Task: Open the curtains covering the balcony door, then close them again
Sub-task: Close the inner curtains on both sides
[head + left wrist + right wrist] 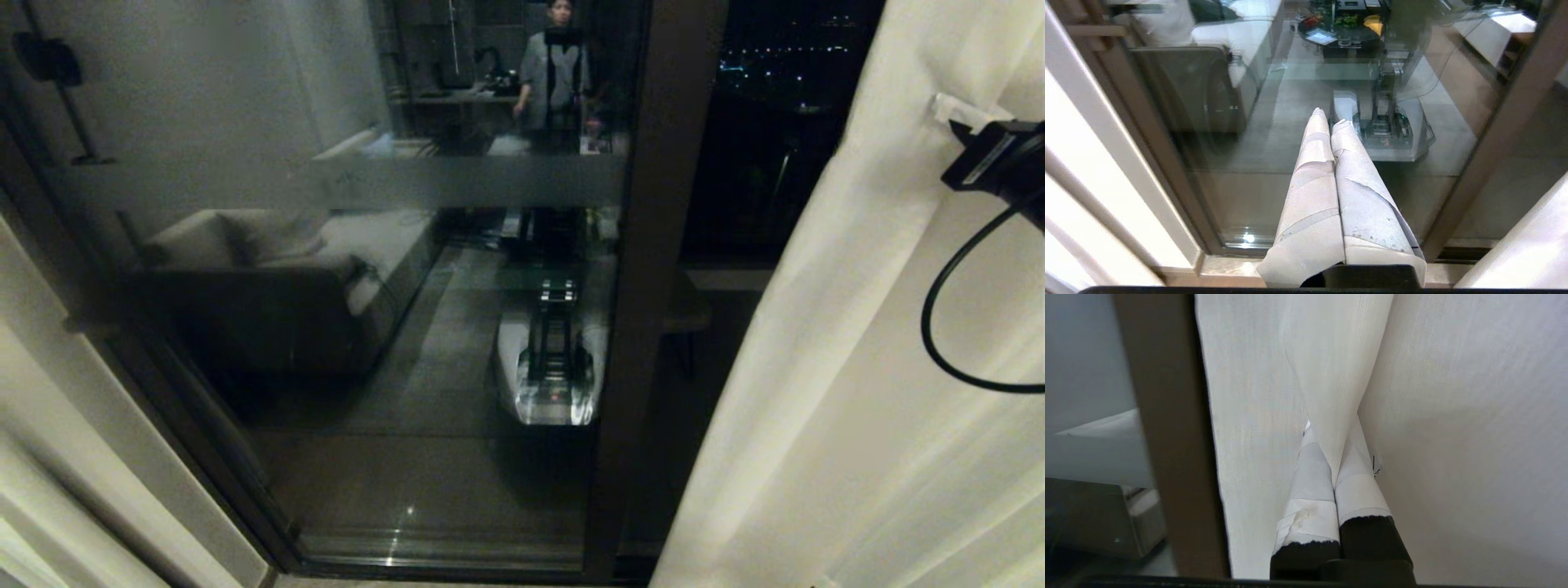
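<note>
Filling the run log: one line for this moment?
right gripper: shut on curtain | left gripper: shut, empty | balcony door: uncovered

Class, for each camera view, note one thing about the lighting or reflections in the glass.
Head view: dim, the balcony door glass mirrors the room, a person and the robot. Left wrist view: brighter, a light glints low on the glass behind the left gripper. Right wrist view: the curtains are evenly lit, without glare.

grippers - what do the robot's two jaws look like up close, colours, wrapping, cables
Both grippers have two long tapered fingers wrapped in pale grey-white tape. On the left gripper the tape is scuffed and peeling. On the right gripper black bases show below the tape. In the head view, a black wrist block trails a looping black cable.
</note>
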